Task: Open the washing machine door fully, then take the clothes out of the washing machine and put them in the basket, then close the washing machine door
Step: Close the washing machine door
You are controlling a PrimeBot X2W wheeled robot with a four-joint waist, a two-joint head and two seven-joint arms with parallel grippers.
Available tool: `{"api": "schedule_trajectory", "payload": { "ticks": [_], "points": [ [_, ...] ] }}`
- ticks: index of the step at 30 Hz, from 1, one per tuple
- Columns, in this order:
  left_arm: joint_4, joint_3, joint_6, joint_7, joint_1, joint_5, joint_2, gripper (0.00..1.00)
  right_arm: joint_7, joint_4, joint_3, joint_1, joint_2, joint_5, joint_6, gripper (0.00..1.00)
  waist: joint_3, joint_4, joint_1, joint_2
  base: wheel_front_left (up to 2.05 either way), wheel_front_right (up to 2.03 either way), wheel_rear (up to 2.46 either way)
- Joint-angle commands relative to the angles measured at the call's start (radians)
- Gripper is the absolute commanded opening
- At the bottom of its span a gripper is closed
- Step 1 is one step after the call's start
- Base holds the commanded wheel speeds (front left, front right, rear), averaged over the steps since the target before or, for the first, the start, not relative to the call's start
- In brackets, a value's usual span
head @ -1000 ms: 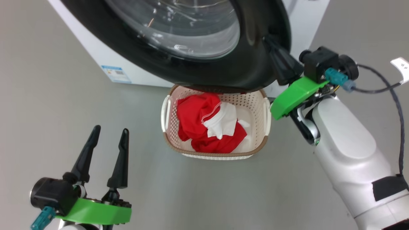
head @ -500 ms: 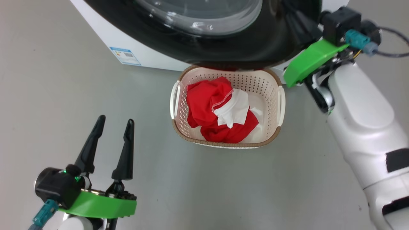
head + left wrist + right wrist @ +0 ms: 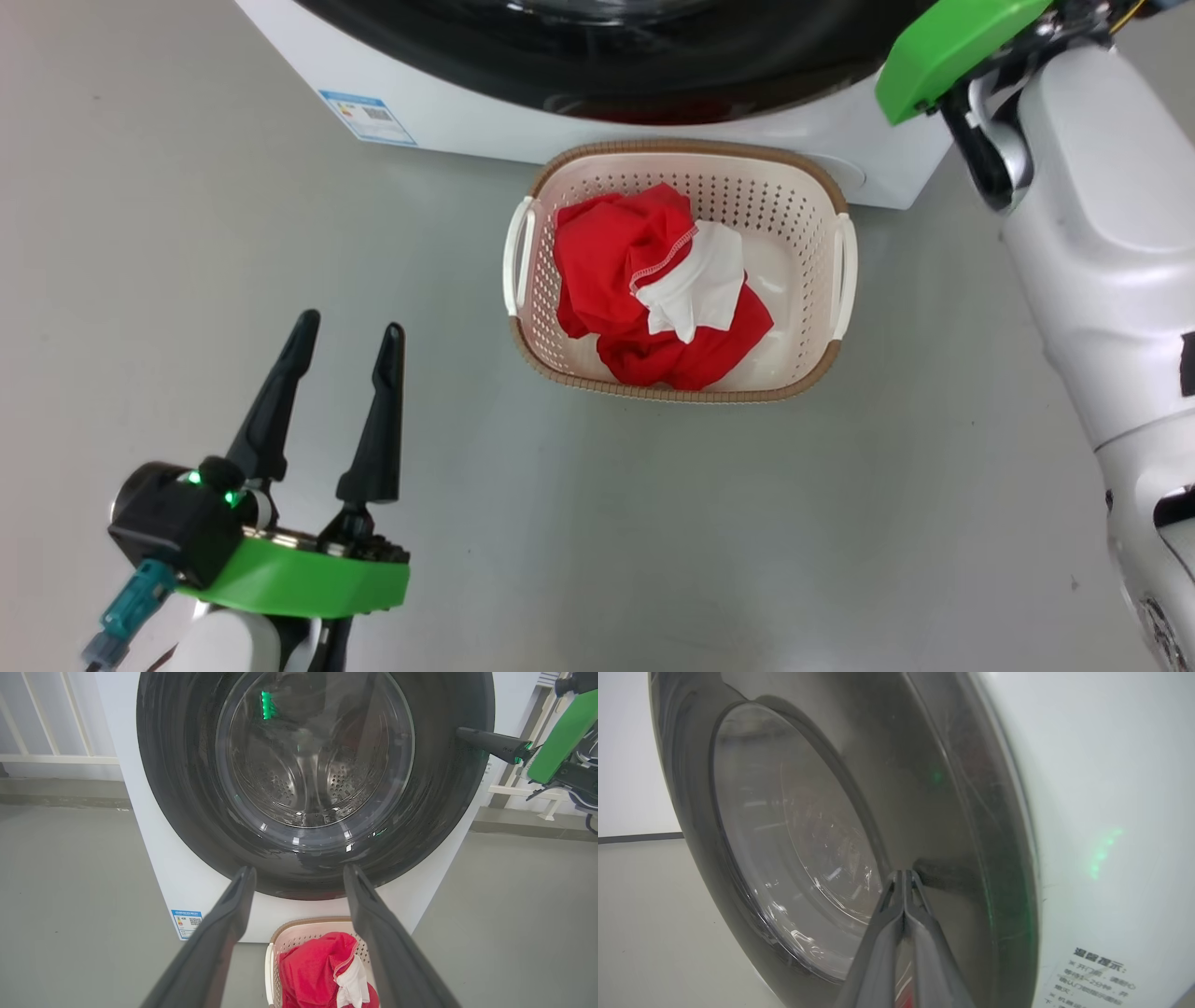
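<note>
We see the washing machine [image 3: 653,140], its door [image 3: 313,765] flush against its front. The basket [image 3: 747,187] stands just before the machine and holds the clothes [image 3: 616,261]. Our right gripper [image 3: 903,873], jaws together, has its tips at the door's black rim. Our left gripper [image 3: 351,323], jaws apart, hovers well before the machine.

clothes [image 3: 653,289] in basket [image 3: 677,154] | basket before washing machine [image 3: 485,117]
</note>
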Motion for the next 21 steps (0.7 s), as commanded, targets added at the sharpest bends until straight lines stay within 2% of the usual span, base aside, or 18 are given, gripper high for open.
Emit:
{"api": "schedule_trajectory", "payload": {
  "ticks": [1,9,15,16,17,18,21],
  "points": [
    [-0.020,0.030,-0.006,-0.012,-0.027,-0.003,0.023,1.00,-0.006,-0.008,-0.025,-0.042,0.013,-0.016,-0.001,0.00,0.011,-0.001,-0.0001,-0.0001,0.00,0.00,0.00],
    [-0.011,0.024,-0.006,-0.012,-0.046,-0.002,0.028,1.00,-0.006,0.017,-0.069,-0.068,0.031,-0.060,-0.001,0.00,0.019,-0.009,-0.0001,-0.0001,0.00,0.00,0.00],
    [0.008,0.042,-0.006,-0.012,-0.045,-0.015,0.023,1.00,-0.006,-0.035,-0.054,-0.020,0.039,-0.039,-0.001,0.02,0.011,-0.027,-0.0001,-0.0001,0.00,0.00,0.00],
    [0.012,0.048,-0.006,-0.012,-0.044,-0.017,0.021,1.00,-0.006,-0.054,-0.050,-0.005,0.040,-0.032,-0.001,0.31,0.008,-0.033,-0.0001,-0.0001,0.00,0.00,0.00],
    [0.014,0.054,-0.006,-0.012,-0.044,-0.019,0.019,1.00,-0.006,-0.075,-0.047,0.011,0.041,-0.027,-0.001,0.44,0.003,-0.040,-0.0001,-0.0001,0.00,0.00,0.00],
    [0.017,0.059,-0.006,-0.012,-0.044,-0.021,0.017,1.00,-0.006,-0.095,-0.044,0.030,0.041,-0.023,-0.001,1.00,-0.001,-0.046,-0.0001,-0.0001,0.00,0.00,0.00],
    [0.024,0.068,-0.006,-0.012,-0.043,-0.019,0.016,1.00,-0.006,-0.135,-0.036,0.071,0.042,-0.013,-0.001,1.00,-0.012,-0.061,-0.0001,-0.0001,0.00,0.00,0.00]
  ]
}}
